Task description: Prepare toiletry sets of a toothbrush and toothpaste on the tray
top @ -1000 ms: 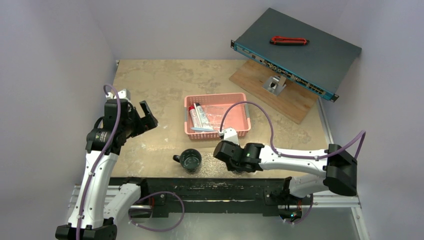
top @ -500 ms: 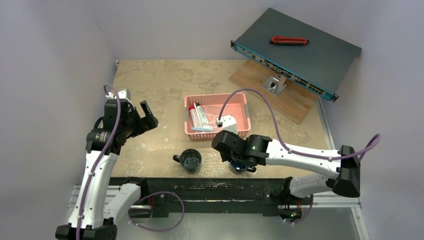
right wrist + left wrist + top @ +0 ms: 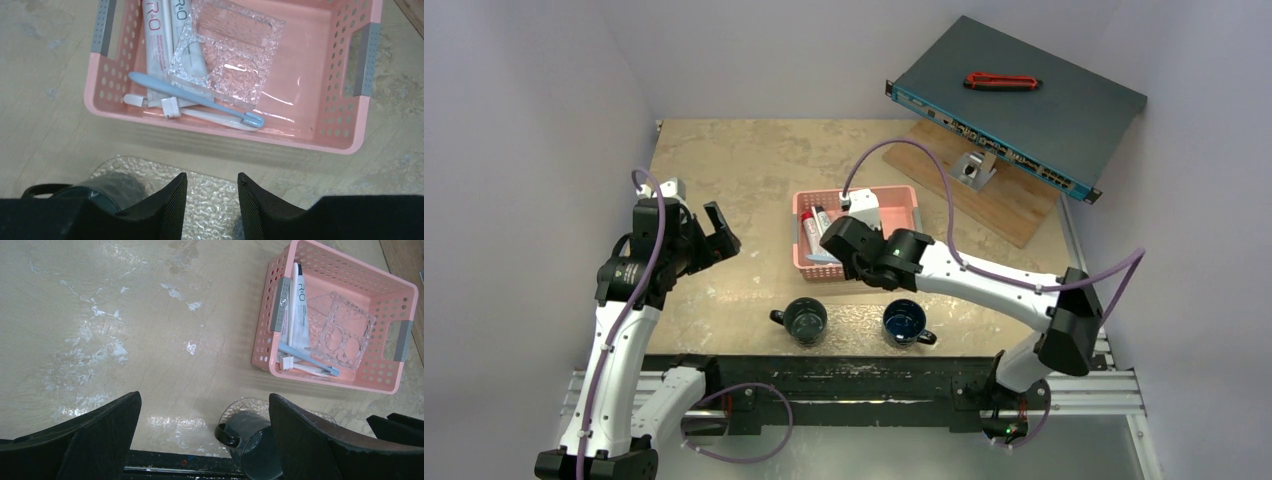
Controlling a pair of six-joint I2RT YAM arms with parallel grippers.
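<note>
R wrist view: R tool (image 3: 210, 200) at bottom centre, jaws part-way apart, nil btwn them. It hangs over the tray (image 3: 202, 172), a clear bubbly sheet on the worktop (image 3: 40, 100), just short of the basket (image 3: 225, 134). Mug (image 3: 100, 192) at lower left stands on the tray. In the basket, upper left: two paste tubes (image 3: 156, 30) side by side. Blue brush (image 3: 195, 100) lies across their lower ends, white brush (image 3: 210, 116) just below it by the near wall. Clear insert (image 3: 235, 60) at centre, overlapping one tube.

L wrist view: L tool (image 3: 202, 440) at bottom, jaws wide apart, empty, above bare worktop. Basket at upper right w/ same contents; mug at bottom centre.

Top view: L tool at left of frame, well apart from basket. R arm reaches over the basket at centre and hides part of it. 2nd mug (image 3: 905, 322) at lower centre, right of the first; both look empty.

Assessment: nil done. No brush or paste on the tray yet; all items lie in the basket. Every set is outstanding. R tool looks best placed for a first pick.
</note>
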